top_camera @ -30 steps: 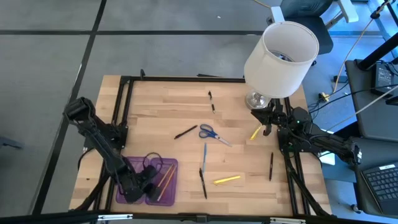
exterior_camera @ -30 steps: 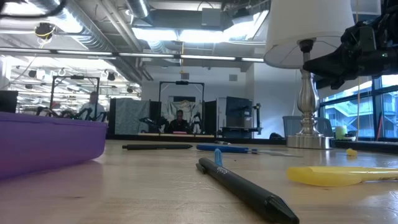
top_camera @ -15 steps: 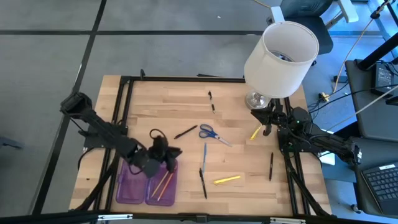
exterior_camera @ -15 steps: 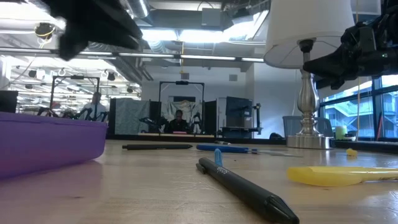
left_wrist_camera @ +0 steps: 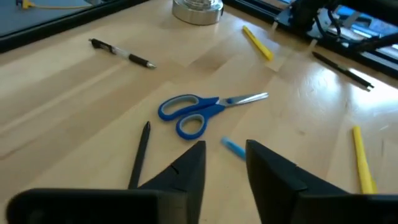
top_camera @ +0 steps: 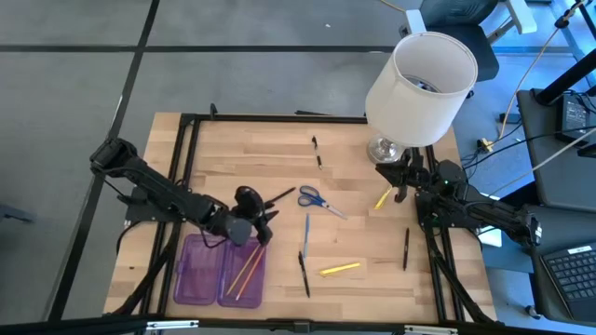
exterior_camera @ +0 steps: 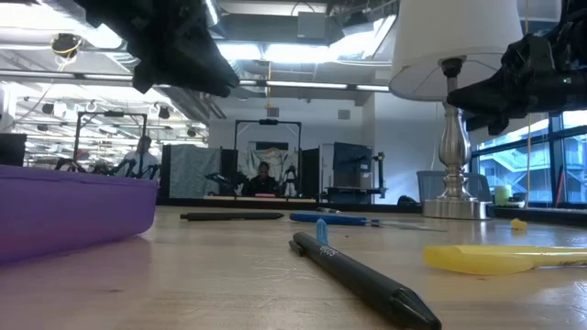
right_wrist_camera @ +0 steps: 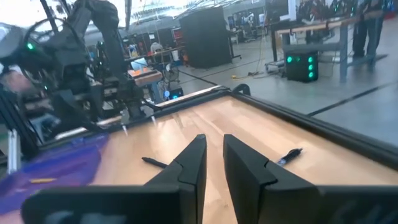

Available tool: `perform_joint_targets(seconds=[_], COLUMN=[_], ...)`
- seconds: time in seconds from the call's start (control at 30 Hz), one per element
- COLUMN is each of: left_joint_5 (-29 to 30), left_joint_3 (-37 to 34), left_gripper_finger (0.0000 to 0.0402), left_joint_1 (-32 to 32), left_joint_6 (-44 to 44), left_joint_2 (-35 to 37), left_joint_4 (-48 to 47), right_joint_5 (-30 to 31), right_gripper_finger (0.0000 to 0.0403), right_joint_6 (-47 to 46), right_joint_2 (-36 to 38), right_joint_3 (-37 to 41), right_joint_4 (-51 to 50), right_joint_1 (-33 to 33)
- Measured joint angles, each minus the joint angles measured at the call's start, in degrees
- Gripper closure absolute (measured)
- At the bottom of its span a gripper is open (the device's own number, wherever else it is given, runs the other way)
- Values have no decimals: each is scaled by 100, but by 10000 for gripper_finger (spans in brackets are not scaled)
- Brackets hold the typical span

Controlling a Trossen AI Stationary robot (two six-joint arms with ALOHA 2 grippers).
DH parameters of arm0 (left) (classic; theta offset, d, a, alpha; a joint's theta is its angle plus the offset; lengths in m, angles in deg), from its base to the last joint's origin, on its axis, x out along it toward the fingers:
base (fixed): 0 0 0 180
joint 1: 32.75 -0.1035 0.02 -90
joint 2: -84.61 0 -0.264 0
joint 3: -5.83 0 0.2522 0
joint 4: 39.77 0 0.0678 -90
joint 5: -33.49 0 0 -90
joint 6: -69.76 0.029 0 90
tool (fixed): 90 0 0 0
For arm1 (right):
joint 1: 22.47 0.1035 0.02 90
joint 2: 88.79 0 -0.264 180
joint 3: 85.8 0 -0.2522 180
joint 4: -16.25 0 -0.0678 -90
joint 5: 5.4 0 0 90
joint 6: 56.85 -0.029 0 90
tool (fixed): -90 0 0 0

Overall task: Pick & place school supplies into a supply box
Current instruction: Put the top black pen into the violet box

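Observation:
My left gripper hovers open and empty just past the far right corner of the purple supply box, facing the blue-handled scissors and a black pen. The box lies open and flat near the near left corner, with orange and wood-coloured pencils in its right half. A blue pen, a black pen and a yellow marker lie on the table in the middle. My right gripper waits by the lamp base, narrowly open and empty.
A lamp with a white shade stands at the far right corner. More pens lie loose: a black one toward the far edge, a yellow one by my right gripper, a black one near the right edge. A black frame rims the table.
My left gripper has risen from over the supply box's near part and travelled toward the far edge and the right, ending beyond the box's far right corner, near the scissors. The pencils in the box have stayed where they were.

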Motion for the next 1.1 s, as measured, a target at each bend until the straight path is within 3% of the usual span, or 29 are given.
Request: perform_joint_targets(seconds=[0.17, 0.33, 0.6, 0.8, 1.1], left_joint_5=[-370, -759, -1096, -2064, -2989], left_joint_3=[0, 0, 0, 0, -4], left_gripper_finger=[230, 205, 207, 217, 229], left_joint_1=[-65, -43, -181, -1092, -2103], left_joint_6=[109, 4, 198, -274, 203], left_joint_2=[0, 0, 0, -86, -398], left_joint_4=[0, 2, -55, -803, -1404], right_joint_5=[0, 0, 0, 0, 0], right_gripper_finger=[343, 343, 343, 343, 343], right_joint_6=[-97, -94, -94, -86, -92], right_joint_2=[0, 0, 0, 0, 0], right_joint_3=[0, 0, 0, 0, 0], right_joint_4=[0, 0, 0, 0, 2], right_joint_1=[0, 1, -1, 1, 1])
